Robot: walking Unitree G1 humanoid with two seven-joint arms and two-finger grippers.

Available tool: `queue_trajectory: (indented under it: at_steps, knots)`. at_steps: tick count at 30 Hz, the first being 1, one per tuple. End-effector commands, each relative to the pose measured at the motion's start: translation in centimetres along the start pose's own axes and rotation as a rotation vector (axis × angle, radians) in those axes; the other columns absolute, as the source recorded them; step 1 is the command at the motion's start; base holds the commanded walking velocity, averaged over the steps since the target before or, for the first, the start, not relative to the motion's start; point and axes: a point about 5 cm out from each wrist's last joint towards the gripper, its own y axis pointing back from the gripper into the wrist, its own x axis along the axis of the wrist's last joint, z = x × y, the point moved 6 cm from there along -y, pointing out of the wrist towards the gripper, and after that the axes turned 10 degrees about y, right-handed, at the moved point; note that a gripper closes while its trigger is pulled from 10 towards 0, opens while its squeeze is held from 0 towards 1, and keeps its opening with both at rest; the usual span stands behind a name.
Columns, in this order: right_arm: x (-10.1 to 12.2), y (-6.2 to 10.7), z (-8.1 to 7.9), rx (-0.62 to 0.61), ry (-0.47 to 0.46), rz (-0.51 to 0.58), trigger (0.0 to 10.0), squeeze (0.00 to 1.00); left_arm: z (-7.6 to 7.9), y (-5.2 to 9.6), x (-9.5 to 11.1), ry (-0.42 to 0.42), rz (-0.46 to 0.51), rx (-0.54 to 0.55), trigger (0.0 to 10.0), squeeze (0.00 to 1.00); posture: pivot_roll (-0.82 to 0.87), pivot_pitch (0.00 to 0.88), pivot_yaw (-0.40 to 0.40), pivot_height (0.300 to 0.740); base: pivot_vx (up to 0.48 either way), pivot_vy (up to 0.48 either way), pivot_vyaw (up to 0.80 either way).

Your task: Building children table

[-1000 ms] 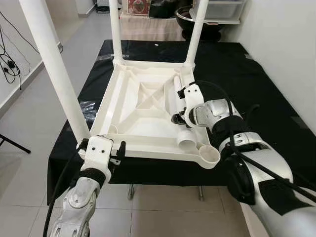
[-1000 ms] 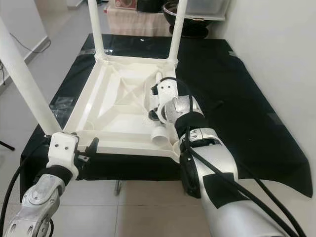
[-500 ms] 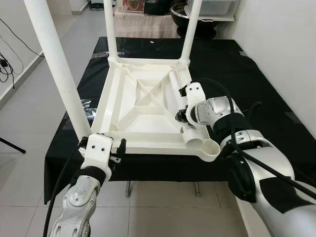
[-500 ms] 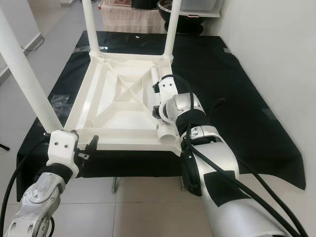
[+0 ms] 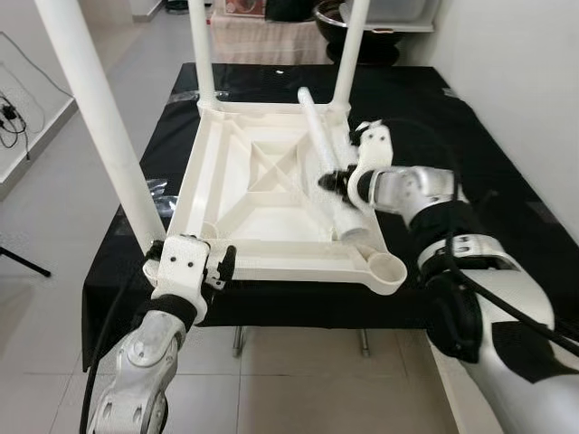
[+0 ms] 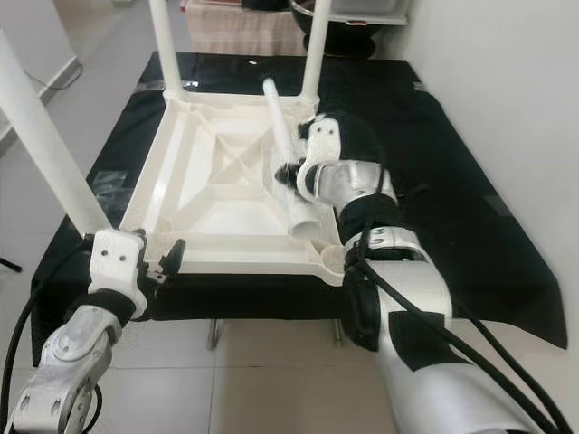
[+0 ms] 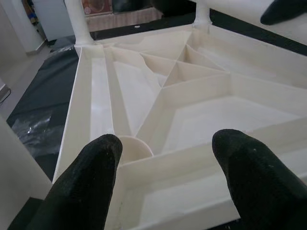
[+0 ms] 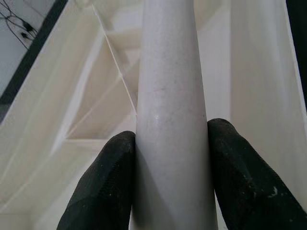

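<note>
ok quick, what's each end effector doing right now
Left end effector: open, at the near edge of the upturned table top, holding nothing.
Right end effector: closed on the loose table leg.

White table [image 5: 271,194] on a black cloth [image 5: 470,145].

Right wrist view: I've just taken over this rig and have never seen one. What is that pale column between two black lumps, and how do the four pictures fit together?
You are driving a humanoid robot with two silver arms. The two wide pictures come from its head camera, looking down at a white children's table lying upside down on a black-covered surface. Three legs already stand up from its corners.

The other two pictures look along each end effector's black fingers. The pale column is the loose fourth leg, and the right end effector is shut on it. The near right corner socket is empty. The left end effector is open at the table's near edge.
</note>
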Motion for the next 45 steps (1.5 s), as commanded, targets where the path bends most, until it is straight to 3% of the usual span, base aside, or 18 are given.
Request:
queue_trajectory:
  at_steps: [1, 5, 7, 9, 12, 18, 21, 25, 26, 27, 28, 29, 31, 32, 36, 40, 42, 45]
  knots:
    - [0.4, 0.2, 0.4, 0.008, -0.037, 0.037, 10.0, 0.0, 0.1, -0.1, -0.6, 0.02, -0.029, -0.015, 10.0, 0.0, 0.03, 0.104, -0.052, 0.74, 0.0, 0.0, 0.0]
    - [2.4, 0.7, 0.8, 0.029, -0.08, 0.217, 10.0, 0.0, 0.9, -1.2, 0.7, 0.13, -0.007, -0.077, 10.0, 0.0, 0.03, 0.097, -0.048, 0.74, 0.0, 0.0, 0.0]
    - [3.5, 1.7, 1.9, -0.035, -0.016, 0.373, 10.0, 0.0, 2.3, -2.2, 1.6, 0.205, -0.002, -0.169, 10.0, 0.0, 0.04, 0.091, -0.043, 0.74, 0.0, 0.0, 0.0]
    - [3.7, 2.0, 2.2, -0.056, 0.009, 0.417, 10.0, 0.0, 2.8, -2.6, 1.9, 0.225, -0.002, -0.204, 10.0, 0.0, 0.04, 0.09, -0.042, 0.74, 0.0, 0.0, 0.0]
    - [4.1, 3.7, 2.4, 0.02, -0.022, 0.541, 10.0, 0.0, 4.7, -3.6, 3.4, 0.295, 0.015, -0.316, 10.0, 0.0, 0.03, 0.086, -0.034, 0.74, 0.0, 0.0, 0.0]
    - [4.0, 5.9, 3.2, 0.116, -0.072, 0.635, 10.0, 0.0, 6.4, -4.5, 4.9, 0.357, 0.044, -0.389, 10.0, 0.0, 0.02, 0.083, -0.027, 0.74, 0.0, 0.0, 0.0]
    - [4.3, 8.3, 2.9, 0.212, -0.018, 0.735, 10.0, 0.0, 7.5, -5.0, 6.2, 0.46, 0.064, -0.427, 10.0, 0.0, 0.02, 0.082, -0.028, 0.74, 0.0, 0.0, 0.0]
    - [4.1, 8.9, 3.3, 0.217, 0.011, 0.742, 10.0, 0.0, 7.9, -5.2, 6.8, 0.514, 0.073, -0.449, 10.0, 0.0, 0.02, 0.081, -0.026, 0.74, 0.0, 0.0, 0.0]
    - [4.1, 9.2, 3.9, 0.202, 0.005, 0.753, 2.0, 0.0, 8.1, -5.2, 7.1, 0.548, 0.075, -0.463, 10.0, 0.0, 0.01, 0.081, -0.025, 0.74, 0.0, 0.0, 0.0]
    - [4.1, 9.2, 3.9, 0.202, 0.005, 0.753, 2.0, 0.0, 8.1, -5.2, 7.1, 0.548, 0.075, -0.463, 10.0, 0.0, 0.01, 0.081, -0.025, 0.74, 0.0, 0.0, 0.0]
    - [4.0, 9.5, 4.4, 0.191, 0.009, 0.757, 0.0, 0.0, 8.3, -5.3, 7.4, 0.582, 0.075, -0.478, 10.0, 0.0, 0.01, 0.081, -0.024, 0.74, 0.0, 0.0, 0.0]
    - [3.9, 10.2, 5.2, 0.177, -0.007, 0.77, 3.8, 0.0, 8.7, -5.4, 7.7, 0.618, 0.07, -0.508, 10.0, 0.0, 0.01, 0.08, -0.023, 0.74, 0.0, 0.0, 0.0]
    - [3.9, 10.3, 5.2, 0.18, -0.012, 0.769, 3.8, 0.0, 8.8, -5.4, 7.7, 0.624, 0.069, -0.515, 10.0, 0.0, 0.01, 0.08, -0.023, 0.74, 0.0, 0.0, 0.0]
    - [4.0, 10.9, 5.2, 0.195, 0.014, 0.788, 10.0, 0.0, 9.0, -5.4, 8.1, 0.642, 0.071, -0.534, 10.0, 0.0, 0.0, 0.078, -0.023, 0.74, 0.0, 0.0, 0.0]
    - [4.0, 12.6, 4.7, 0.248, 0.078, 0.835, 10.0, 0.0, 9.3, -5.5, 8.9, 0.683, 0.08, -0.566, 10.0, 0.0, 0.0, 0.078, -0.022, 0.74, 0.0, 0.0, 0.0]
    - [3.5, 15.7, 2.5, 0.452, 0.154, 0.867, 10.0, 0.0, 9.2, -5.6, 10.2, 0.734, 0.114, -0.588, 10.0, 0.0, -0.01, 0.077, -0.014, 0.74, 0.0, 0.0, 0.0]
    - [1.9, 17.2, 0.9, 0.581, 0.234, 0.825, 10.0, 0.0, 9.3, -5.3, 10.9, 0.769, 0.126, -0.621, 10.0, 0.0, -0.02, 0.075, -0.012, 0.74, 0.0, 0.0, 0.0]
    - [0.3, 17.6, -0.1, 0.648, 0.297, 0.767, 10.0, 0.0, 9.3, -5.2, 11.3, 0.772, 0.134, -0.635, 10.0, 0.0, -0.02, 0.072, -0.008, 0.74, 0.0, 0.0, 0.0]
